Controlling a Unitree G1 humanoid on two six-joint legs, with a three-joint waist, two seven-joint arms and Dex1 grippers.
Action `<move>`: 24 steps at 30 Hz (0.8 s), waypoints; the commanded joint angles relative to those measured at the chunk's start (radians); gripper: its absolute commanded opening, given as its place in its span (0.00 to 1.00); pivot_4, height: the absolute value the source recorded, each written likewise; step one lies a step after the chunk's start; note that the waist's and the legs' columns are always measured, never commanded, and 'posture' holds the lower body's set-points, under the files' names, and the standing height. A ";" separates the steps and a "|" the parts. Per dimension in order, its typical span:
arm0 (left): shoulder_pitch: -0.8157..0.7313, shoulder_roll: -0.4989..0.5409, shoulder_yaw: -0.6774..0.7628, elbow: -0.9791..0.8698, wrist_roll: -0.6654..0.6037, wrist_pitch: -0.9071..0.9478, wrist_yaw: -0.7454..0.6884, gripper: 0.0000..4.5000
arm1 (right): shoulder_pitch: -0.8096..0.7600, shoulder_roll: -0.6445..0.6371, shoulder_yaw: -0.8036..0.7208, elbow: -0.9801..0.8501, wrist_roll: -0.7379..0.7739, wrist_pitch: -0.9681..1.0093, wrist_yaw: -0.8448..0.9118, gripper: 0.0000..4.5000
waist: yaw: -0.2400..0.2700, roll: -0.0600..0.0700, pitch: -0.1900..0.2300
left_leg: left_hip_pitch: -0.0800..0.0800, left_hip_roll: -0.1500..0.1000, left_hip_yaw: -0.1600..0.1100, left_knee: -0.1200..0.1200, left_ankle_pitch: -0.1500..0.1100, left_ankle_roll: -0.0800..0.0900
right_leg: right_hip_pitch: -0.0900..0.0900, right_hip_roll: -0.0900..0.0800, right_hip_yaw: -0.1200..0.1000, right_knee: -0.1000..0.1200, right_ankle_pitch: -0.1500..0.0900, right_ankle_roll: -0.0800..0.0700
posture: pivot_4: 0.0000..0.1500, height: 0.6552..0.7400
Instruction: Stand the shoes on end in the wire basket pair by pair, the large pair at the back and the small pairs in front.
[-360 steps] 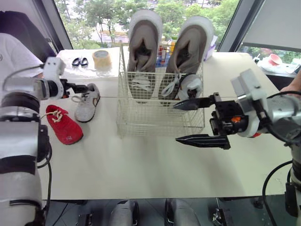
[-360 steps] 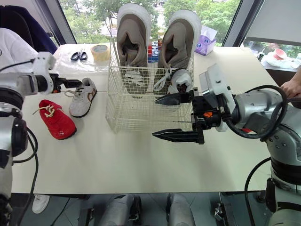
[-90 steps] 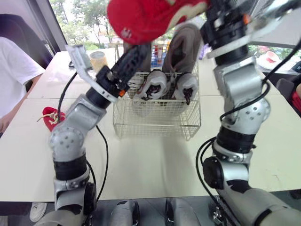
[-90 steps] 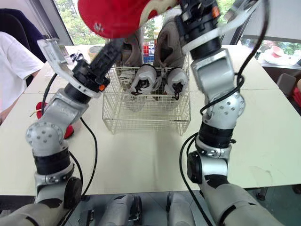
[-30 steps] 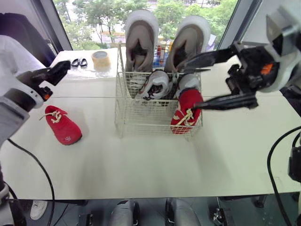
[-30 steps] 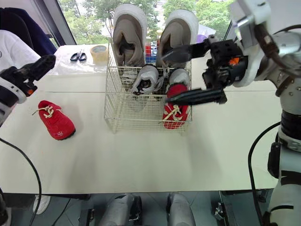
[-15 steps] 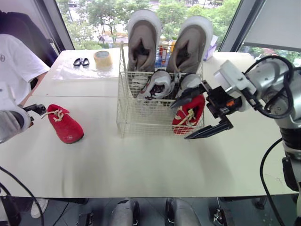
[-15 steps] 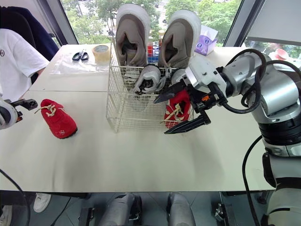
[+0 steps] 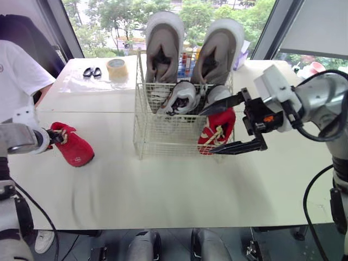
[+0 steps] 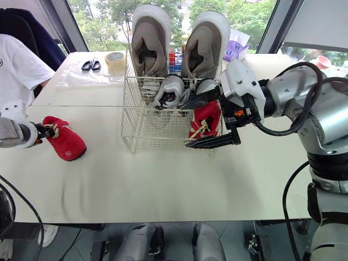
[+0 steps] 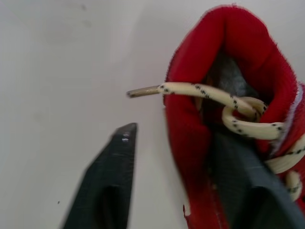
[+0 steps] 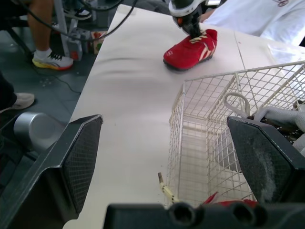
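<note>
The left pincer [image 11: 172, 134], spread, is straddling the red shoe [image 9: 73, 147]'s heel collar near the bench [image 9: 163, 190]'s left edge. The shoe is probably light, the collar soft, so pinch there. The right pincer [image 9: 209, 132] is hanging spread.

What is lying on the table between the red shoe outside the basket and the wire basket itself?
Nothing. In the left eye view the stretch of table between the red shoe and the wire basket is bare.

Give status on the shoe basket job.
Done: large grey-brown pair stands at the back of the white wire basket, small white pair and one red shoe in front. In hand: open left gripper straddles the collar of the second red shoe on the table. Left: stand it beside its mate.
</note>
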 commanded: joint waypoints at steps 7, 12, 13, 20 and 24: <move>-0.074 -0.008 0.021 0.041 0.180 0.021 -0.163 0.01 | 0.014 -0.042 -0.054 -0.031 0.027 0.016 -0.041 1.00 | 0.002 0.000 0.000 | 0.001 0.001 0.000 0.000 0.000 0.000 | 0.000 0.000 0.000 0.001 0.000 0.000 | 1.00 1.00; -0.101 -0.003 0.160 -0.387 0.123 -0.035 -0.214 0.01 | -0.040 -0.052 -0.039 0.054 0.027 0.037 -0.013 1.00 | 0.001 -0.008 0.001 | -0.003 0.001 -0.001 0.001 0.000 0.000 | -0.003 -0.003 0.000 0.001 0.000 0.000 | 1.00 1.00; -0.104 -0.019 0.196 -0.486 0.102 -0.062 -0.228 0.01 | -0.054 -0.057 -0.038 0.069 0.033 0.050 -0.005 1.00 | 0.003 -0.009 0.001 | -0.006 0.001 -0.001 0.001 0.001 -0.001 | -0.006 -0.003 0.000 0.001 0.001 -0.001 | 1.00 1.00; -0.072 -0.424 0.413 -1.102 -0.324 -0.272 -0.078 0.01 | -0.129 -0.019 -0.040 0.152 0.105 0.129 0.032 1.00 | 0.004 -0.009 0.001 | -0.005 -0.001 -0.001 0.000 0.000 -0.001 | -0.003 -0.008 0.000 -0.002 0.001 -0.001 | 1.00 1.00; 0.092 -0.456 0.195 -1.251 -0.180 -0.382 -0.227 0.01 | -0.152 -0.003 -0.001 0.202 0.055 0.109 0.033 1.00 | -0.004 -0.009 0.001 | -0.002 0.001 0.000 0.001 0.001 0.000 | -0.001 -0.004 0.000 0.000 0.002 -0.002 | 1.00 1.00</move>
